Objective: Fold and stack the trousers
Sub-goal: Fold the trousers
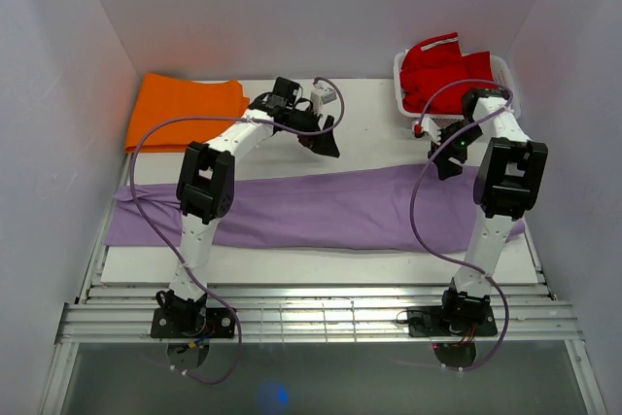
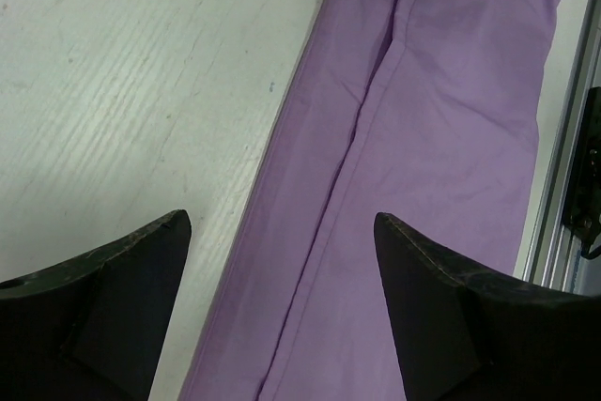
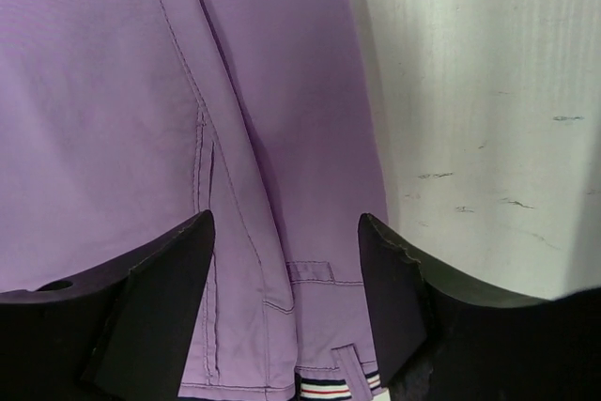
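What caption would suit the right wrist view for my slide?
Open right claw above the waistband end of the lilac trousers lying on the white table.

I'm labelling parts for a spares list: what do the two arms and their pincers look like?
Both the left arm and right arm have white links joined by black boxy joint housings, on black bases. A thin purple cable loops along each. The left pincer and right pincer have matte black, wedge-shaped fingers with scuffed edges.
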Motion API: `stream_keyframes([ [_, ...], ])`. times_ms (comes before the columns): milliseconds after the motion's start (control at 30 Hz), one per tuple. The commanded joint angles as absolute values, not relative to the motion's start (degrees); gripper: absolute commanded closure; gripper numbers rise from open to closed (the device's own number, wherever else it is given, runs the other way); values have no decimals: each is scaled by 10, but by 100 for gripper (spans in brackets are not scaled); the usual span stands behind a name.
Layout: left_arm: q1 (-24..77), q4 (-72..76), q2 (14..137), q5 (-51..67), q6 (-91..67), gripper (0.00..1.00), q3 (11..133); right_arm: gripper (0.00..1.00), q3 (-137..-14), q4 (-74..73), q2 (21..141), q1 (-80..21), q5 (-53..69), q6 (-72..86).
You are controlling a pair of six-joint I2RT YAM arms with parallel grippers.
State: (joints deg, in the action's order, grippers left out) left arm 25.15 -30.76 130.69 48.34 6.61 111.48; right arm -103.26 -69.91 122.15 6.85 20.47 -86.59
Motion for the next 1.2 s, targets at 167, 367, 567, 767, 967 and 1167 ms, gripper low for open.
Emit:
stream_keyframes([
  [167, 190, -333, 1246, 505, 48, 10, 1048, 35, -997, -700, 1237, 58, 178, -878],
  [367, 163, -372, 1216, 498, 88, 12, 1009, 65, -973, -679, 1236, 58, 170, -877],
  [567, 146, -373, 1187, 503, 92, 12, 976, 92, -1006, -726, 1204, 60, 184, -870],
  [767, 138, -374, 1171, 508, 105, 13, 942, 92, -983, -749, 1112, 61, 185, -885],
  [967, 134, -358, 1149, 495, 112, 15, 907, 92, -1033, -750, 1086, 64, 203, -864],
  [1167, 131, -358, 1144, 490, 122, 20, 907, 92, -1124, -718, 1212, 64, 197, -807],
])
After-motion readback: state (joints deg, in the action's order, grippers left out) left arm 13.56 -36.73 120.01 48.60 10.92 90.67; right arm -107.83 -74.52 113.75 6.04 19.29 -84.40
